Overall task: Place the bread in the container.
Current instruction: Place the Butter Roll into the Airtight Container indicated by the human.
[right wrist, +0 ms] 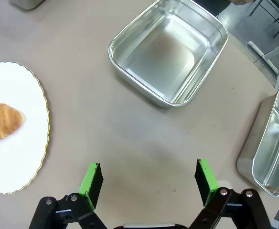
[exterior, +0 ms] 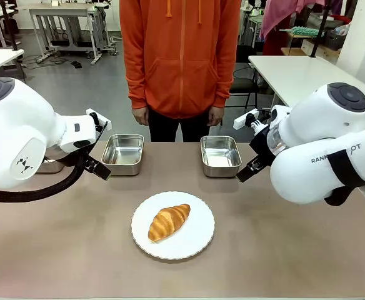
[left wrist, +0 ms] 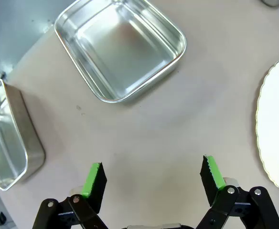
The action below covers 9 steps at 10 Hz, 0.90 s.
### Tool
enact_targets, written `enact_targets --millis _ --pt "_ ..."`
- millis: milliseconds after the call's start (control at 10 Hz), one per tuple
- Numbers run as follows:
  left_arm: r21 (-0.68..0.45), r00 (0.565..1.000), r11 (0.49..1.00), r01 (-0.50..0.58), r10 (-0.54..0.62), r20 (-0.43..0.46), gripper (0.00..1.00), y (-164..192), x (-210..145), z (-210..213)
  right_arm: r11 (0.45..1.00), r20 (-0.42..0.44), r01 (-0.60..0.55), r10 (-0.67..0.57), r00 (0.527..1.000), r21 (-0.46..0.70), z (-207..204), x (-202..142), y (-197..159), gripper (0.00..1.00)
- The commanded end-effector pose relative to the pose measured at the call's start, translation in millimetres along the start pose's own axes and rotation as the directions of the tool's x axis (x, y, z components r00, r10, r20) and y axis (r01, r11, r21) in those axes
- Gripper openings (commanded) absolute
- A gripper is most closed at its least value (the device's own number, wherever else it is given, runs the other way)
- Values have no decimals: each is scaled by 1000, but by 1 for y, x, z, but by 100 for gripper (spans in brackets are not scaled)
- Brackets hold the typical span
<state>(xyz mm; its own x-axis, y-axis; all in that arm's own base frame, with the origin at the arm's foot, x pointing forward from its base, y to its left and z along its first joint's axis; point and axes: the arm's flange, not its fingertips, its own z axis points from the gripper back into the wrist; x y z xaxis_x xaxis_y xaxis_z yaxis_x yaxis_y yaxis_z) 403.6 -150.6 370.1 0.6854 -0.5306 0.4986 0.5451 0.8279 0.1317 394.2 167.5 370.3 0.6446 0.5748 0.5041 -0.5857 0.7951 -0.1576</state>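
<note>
One croissant (exterior: 169, 222) lies on the single scalloped white plate (exterior: 195, 245), nearest the robot's edge of the bench (exterior: 76, 250), with bare surface all round the plate. Past it, the left pincer (left wrist: 154, 171) and the right pincer (right wrist: 149, 176) each hang over open bench, jaws apart with nothing between. Farther on are four steel pans. The left middle pan (exterior: 122, 153) and right middle pan (exterior: 220, 155) are empty and well apart. The left outer pan (left wrist: 8, 143) and right outer pan (right wrist: 273, 143) look empty where seen. A person in an orange hoodie (exterior: 180, 56) stands at the far edge.
</note>
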Motion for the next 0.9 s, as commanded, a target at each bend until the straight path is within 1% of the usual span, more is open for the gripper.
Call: enact_targets --millis 0,300,500,600,700,800 --pt "0 1000 1000 1 -1 0 100 0 0 0 1000 1 3 -3 1000 1 0 0 0 100" --pt "0 1000 1000 0 0 0 100 0 0 0 1000 0 0 0 1000 0 0 0 0 100" --pt "-63 998 997 -42 44 43 100 38 30 42 1000 38 25 -25 999 4 35 32 -25 100" --pt "-93 997 994 -52 57 50 100 60 38 56 999 49 34 -35 998 13 52 42 -42 100" --pt "-146 997 988 -46 55 59 100 92 43 72 996 58 26 -31 998 86 75 49 -64 100" --pt "-222 995 974 -37 56 80 100 124 41 87 996 81 34 -41 996 82 96 50 -89 100"
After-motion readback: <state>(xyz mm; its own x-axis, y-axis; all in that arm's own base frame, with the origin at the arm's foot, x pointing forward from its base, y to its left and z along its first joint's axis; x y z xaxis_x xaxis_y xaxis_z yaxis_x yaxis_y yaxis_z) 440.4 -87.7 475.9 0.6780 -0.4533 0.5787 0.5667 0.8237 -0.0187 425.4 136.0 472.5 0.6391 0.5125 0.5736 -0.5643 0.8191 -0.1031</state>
